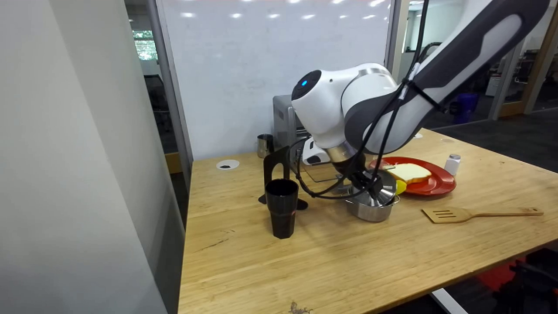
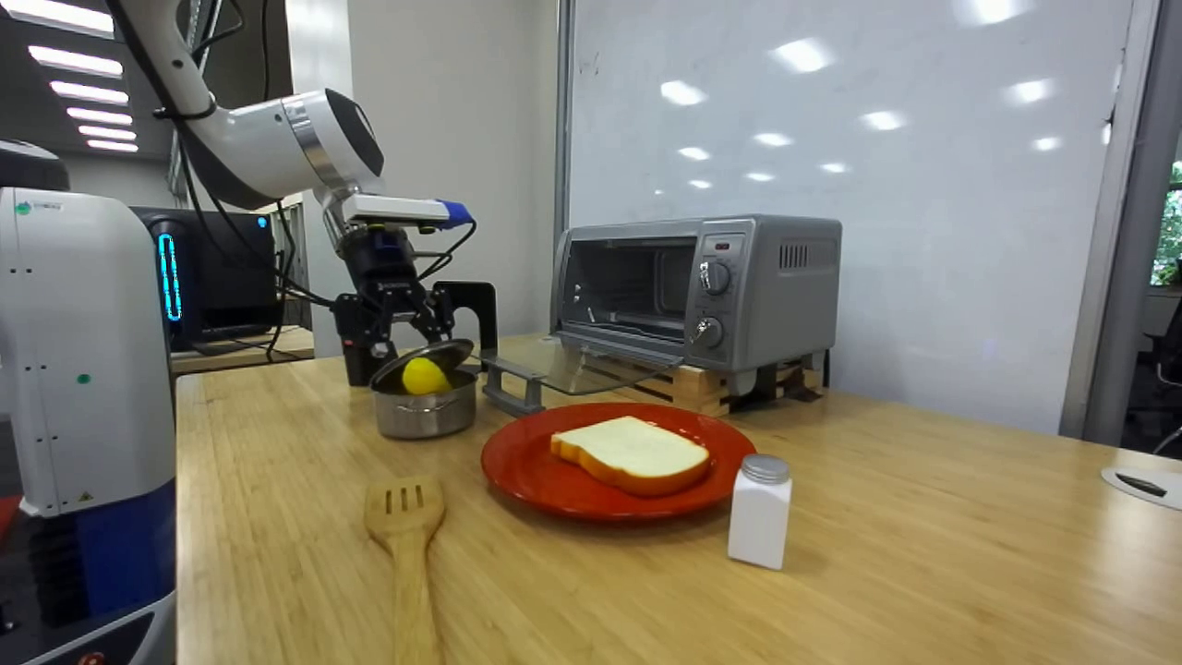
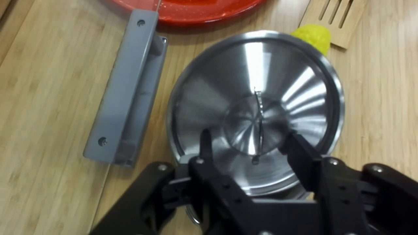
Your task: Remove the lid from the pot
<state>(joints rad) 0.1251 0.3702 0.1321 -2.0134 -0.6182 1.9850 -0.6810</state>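
The silver lid (image 3: 241, 88) lies tilted on the steel pot (image 2: 425, 416), with a yellow object (image 2: 426, 377) showing under its raised edge. In the wrist view the lid's thin loop handle (image 3: 260, 130) stands between the two fingers of my gripper (image 3: 247, 137). The jaws are part-way apart and a gap shows on each side of the handle, so the gripper is open. Seen in an exterior view, the gripper (image 2: 411, 340) is right above the lid. Most of the pot is hidden under the lid in the wrist view.
The lowered glass door of the toaster oven (image 2: 776, 296) has its grey handle (image 3: 120, 88) close beside the pot. Around it stand a black cup (image 1: 282, 209), a black stand (image 2: 473, 300), a red plate (image 2: 526, 485) with bread, a wooden spatula (image 1: 453, 214) and a white shaker (image 2: 760, 517).
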